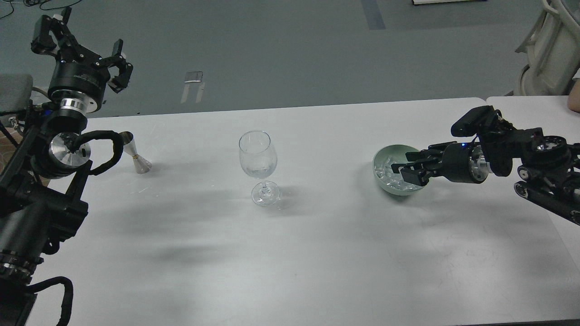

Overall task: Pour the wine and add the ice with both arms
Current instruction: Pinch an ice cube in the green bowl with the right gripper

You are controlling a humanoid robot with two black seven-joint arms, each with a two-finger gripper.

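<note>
A clear stemmed glass [258,156] stands mid-table with a little clear wine [257,172] at the bottom of its bowl. A pale green bowl [379,158] to its right holds several clear ice cubes [386,174]. My right gripper [404,173] reaches in from the right, its fingertips over the bowl's right half just above the ice. Its fingers are partly open, and I cannot tell whether a cube is between them. My left gripper [84,45] is raised at the far left beyond the table's back edge, open and empty.
A small silver jigger [136,159] stands on the table at the left, close to my left arm's cable loop [102,151]. A second white table [530,106] adjoins at the right. A pale chair-like frame [550,50] stands at the far right.
</note>
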